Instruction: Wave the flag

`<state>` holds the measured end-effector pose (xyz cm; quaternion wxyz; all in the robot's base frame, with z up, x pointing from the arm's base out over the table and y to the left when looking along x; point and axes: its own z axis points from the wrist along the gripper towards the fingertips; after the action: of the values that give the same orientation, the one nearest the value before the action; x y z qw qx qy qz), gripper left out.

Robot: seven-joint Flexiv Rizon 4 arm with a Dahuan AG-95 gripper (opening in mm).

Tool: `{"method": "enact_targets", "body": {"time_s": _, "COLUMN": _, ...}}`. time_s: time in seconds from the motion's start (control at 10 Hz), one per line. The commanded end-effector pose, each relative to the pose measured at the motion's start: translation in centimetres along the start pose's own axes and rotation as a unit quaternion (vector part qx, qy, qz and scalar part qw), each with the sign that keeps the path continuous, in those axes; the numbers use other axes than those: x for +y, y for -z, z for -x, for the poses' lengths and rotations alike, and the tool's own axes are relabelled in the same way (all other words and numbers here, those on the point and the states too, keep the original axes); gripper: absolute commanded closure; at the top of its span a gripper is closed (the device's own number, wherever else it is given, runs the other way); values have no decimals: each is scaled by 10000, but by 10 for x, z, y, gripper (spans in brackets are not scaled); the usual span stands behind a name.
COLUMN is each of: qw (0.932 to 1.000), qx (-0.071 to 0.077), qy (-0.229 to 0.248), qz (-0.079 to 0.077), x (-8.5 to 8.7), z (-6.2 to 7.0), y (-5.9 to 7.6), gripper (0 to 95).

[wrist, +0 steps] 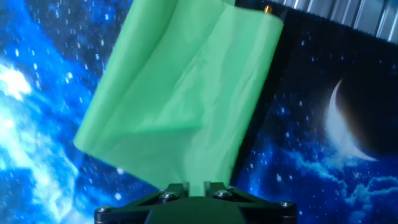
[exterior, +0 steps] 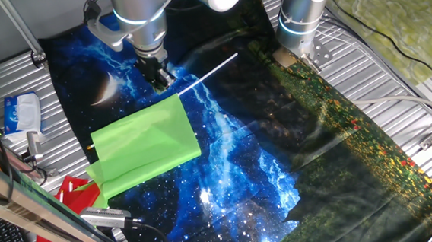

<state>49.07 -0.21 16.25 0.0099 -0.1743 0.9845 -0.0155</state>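
The flag [exterior: 145,145] is a lime-green cloth on a thin white stick [exterior: 216,67]. It lies spread over the left part of the starry mat [exterior: 227,173], with the stick slanting up to the right. My gripper [exterior: 161,77] is at the cloth's upper right corner, where the bare stick begins, and its jaws stand close together, empty, above the mat. In the hand view the green cloth [wrist: 180,93] fills the middle and shows through the narrow gap between my fingers [wrist: 177,188]. The gripper [wrist: 198,186] shows only at the bottom edge. The stick's gold tip [wrist: 267,9] shows at the top.
A red cloth with a white stick [exterior: 75,196] lies at the front left beside a metal cylinder [exterior: 104,214]. A blue and white packet [exterior: 21,112] sits at the left. A second arm's base [exterior: 300,20] stands at the back right. Ribbed metal [exterior: 364,65] surrounds the mat.
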Motion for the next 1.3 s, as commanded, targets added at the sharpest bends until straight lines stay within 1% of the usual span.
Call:
{"method": "enact_targets", "body": {"time_s": 0.1, "qw": 10000, "qx": -78, "qy": -49, "qz": 22, "x": -9, "z": -25, "y": -14, "gripper": 760}}
{"method": "enact_targets", "body": {"time_s": 0.2, "qw": 10000, "qx": -84, "qy": 1, "qz": 31, "x": -15, "z": -39, "y": -20, "gripper": 760}}
{"method": "enact_targets", "body": {"time_s": 0.3, "qw": 10000, "qx": -72, "qy": -8, "qz": 44, "x": -17, "z": -54, "y": -26, "gripper": 760}}
{"method": "enact_targets", "body": {"time_s": 0.4, "qw": 9999, "qx": -103, "qy": -87, "qz": 106, "x": -15, "z": -69, "y": -33, "gripper": 760}}
{"method": "enact_targets", "body": {"time_s": 0.5, "qw": 9998, "qx": -108, "qy": -125, "qz": 129, "x": -13, "z": -86, "y": -41, "gripper": 760}}
{"method": "enact_targets", "body": {"time_s": 0.6, "qw": 9997, "qx": -117, "qy": -136, "qz": 161, "x": -11, "z": -96, "y": -46, "gripper": 760}}
{"method": "enact_targets", "body": {"time_s": 0.7, "qw": 9995, "qx": -111, "qy": -229, "qz": 184, "x": -6, "z": -114, "y": -57, "gripper": 760}}
{"method": "enact_targets", "body": {"time_s": 0.8, "qw": 9989, "qx": -121, "qy": -394, "qz": 211, "x": -1, "z": -129, "y": -68, "gripper": 760}}
{"method": "enact_targets", "body": {"time_s": 0.9, "qw": 9980, "qx": -159, "qy": -542, "qz": 285, "x": 4, "z": -141, "y": -78, "gripper": 760}}
{"method": "enact_targets", "body": {"time_s": 1.0, "qw": 9971, "qx": -202, "qy": -656, "qz": 324, "x": 9, "z": -150, "y": -87, "gripper": 760}}
{"method": "enact_targets", "body": {"time_s": 1.1, "qw": 9964, "qx": -220, "qy": -742, "qz": 344, "x": 11, "z": -152, "y": -96, "gripper": 760}}
{"method": "enact_targets", "body": {"time_s": 1.2, "qw": 9957, "qx": -212, "qy": -815, "qz": 375, "x": 10, "z": -152, "y": -100, "gripper": 760}}
{"method": "enact_targets", "body": {"time_s": 1.3, "qw": 9969, "qx": -237, "qy": -661, "qz": 354, "x": 4, "z": -156, "y": -108, "gripper": 760}}
